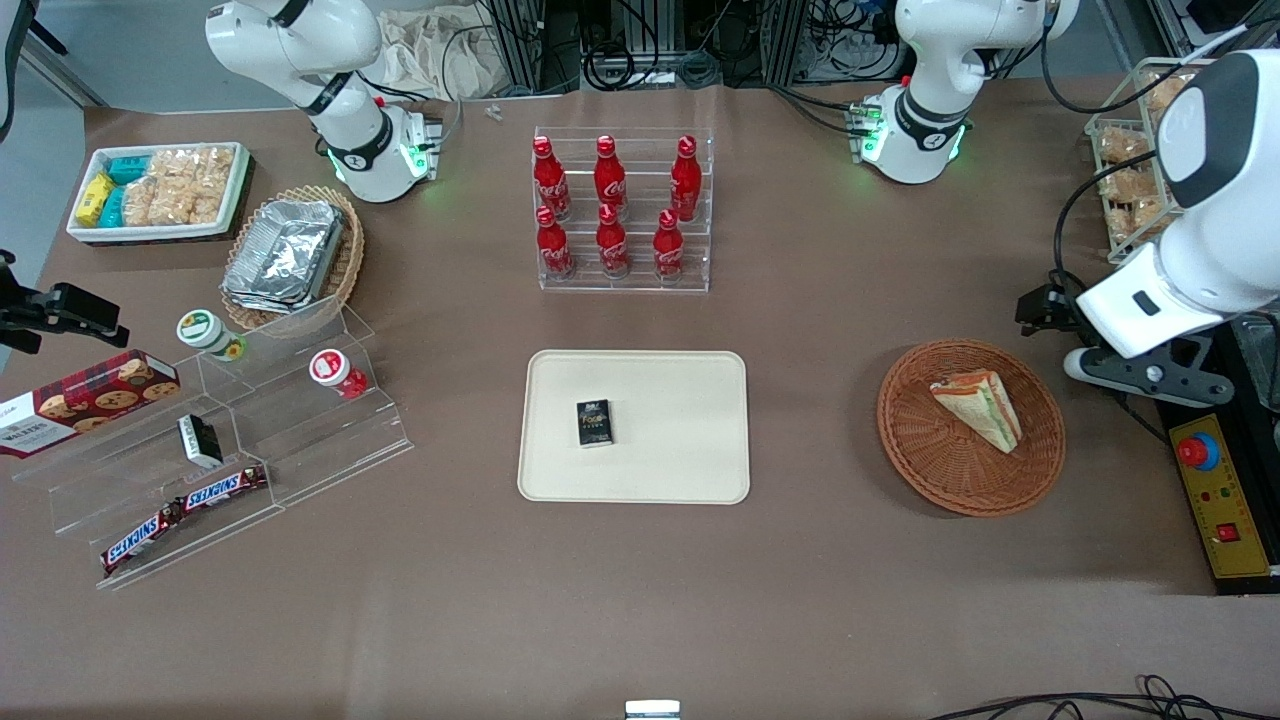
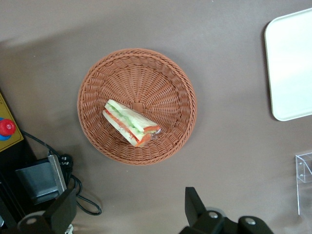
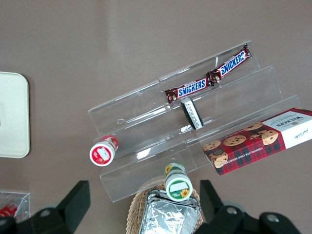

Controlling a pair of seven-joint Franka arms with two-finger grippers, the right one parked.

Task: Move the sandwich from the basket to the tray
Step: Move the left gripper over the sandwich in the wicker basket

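Table and surroundings, as observed.
A brown table [image 1: 640, 620] is evenly lit; grey floor [image 1: 130, 50] and tangled cables [image 1: 650, 60] are noted at its farther edge.

White arm, black pincer [image 2: 129, 214] fingers

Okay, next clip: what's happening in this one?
The working arm's tool hangs open above the table beside the round wicker basket, holding nothing. The sandwich is in the basket, untouched. The cream tray at mid-table holds only a small black box. So the move from basket to tray has not started.
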